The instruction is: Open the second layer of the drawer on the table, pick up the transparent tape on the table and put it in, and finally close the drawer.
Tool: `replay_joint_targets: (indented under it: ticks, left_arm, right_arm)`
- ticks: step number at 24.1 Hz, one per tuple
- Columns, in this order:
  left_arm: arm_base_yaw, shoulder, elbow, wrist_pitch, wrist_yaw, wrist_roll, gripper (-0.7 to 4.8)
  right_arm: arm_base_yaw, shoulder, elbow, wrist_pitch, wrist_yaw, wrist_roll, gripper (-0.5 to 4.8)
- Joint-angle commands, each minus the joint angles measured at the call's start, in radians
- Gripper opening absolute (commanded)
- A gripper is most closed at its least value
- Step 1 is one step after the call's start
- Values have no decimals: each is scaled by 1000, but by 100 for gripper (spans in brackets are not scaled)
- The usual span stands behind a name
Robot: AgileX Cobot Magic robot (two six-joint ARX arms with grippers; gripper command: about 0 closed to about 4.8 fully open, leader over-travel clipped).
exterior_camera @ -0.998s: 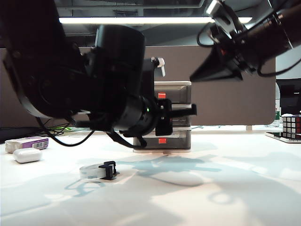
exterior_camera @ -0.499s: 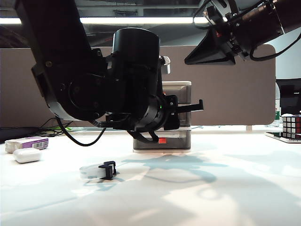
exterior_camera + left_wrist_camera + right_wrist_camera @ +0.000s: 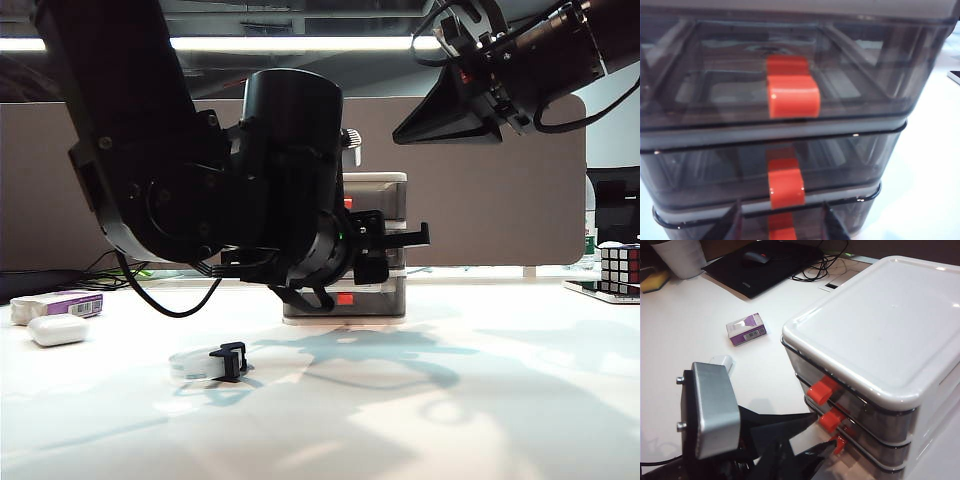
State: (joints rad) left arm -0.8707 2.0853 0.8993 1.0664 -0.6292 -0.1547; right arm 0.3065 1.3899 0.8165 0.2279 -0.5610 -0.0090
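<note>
The left gripper [image 3: 782,224] has its two dark fingertips [image 3: 734,221] standing apart with nothing between them; in the left wrist view they poke up low in front of the drawer [image 3: 378,188], either side of the column of tabs, and I cannot tell from that view alone which tab they line up with. From the exterior view the left gripper [image 3: 408,238] sits level with the second layer [image 3: 715,175], right at its front, so the step in hand looks like taking hold of that layer's red-orange tab [image 3: 785,186], which is not yet pinched. All three grey fronts look flush with one another in both wrist views, so I judge the second layer shut and the opening not begun. The right gripper [image 3: 450,108] hangs high above the unit at the upper right of the exterior view, clear of everything; it shows only as a dark wedge, and whether its jaws are apart or together I cannot tell. The transparent tape [image 3: 205,362] lies on the table [image 3: 470,400], in front of the drawer and to its left as the exterior view shows it, well apart from both grippers. Further left lie a purple-and-white box [image 3: 60,303] and a white oval case [image 3: 58,330]. Left to do, by this reckoning: pull the layer out, fetch the tape, drop it in, push the layer shut
</note>
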Motion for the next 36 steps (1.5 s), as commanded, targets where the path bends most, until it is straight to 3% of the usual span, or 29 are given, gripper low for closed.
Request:
replay_joint_targets:
  ticks: [1,17,19,21,22,26,27,36]
  left_arm:
    - [-1,-2,8,12,-9,-3,183]
    - [0,29,74,12,-63,-21,182]
    - [-1,29,74,12,-66,-21,168]
    - [0,29,74,11,-66,-21,78]
    - [-1,29,74,11,-65,-21,59]
    - [0,29,74,10,-63,-21,36]
    - [0,29,74,6,-63,-21,4]
    - [0,29,74,3,-66,-21,-6]
  right_arm:
    - [0,-3,5,8,-7,-4,-5]
    - [0,-3,5,0,-6,-22,-5]
    - [0,-3,5,0,-6,-22,-5]
    - [0,-3,5,0,-6,-22,-5]
    - [0,-3,5,0,-6,-22,-5]
    - [0,-3,5,0,-6,-22,-5]
    - [0,-3,5,0,-5,-22,-5]
    - [0,115,14,86,4,-26,-5]
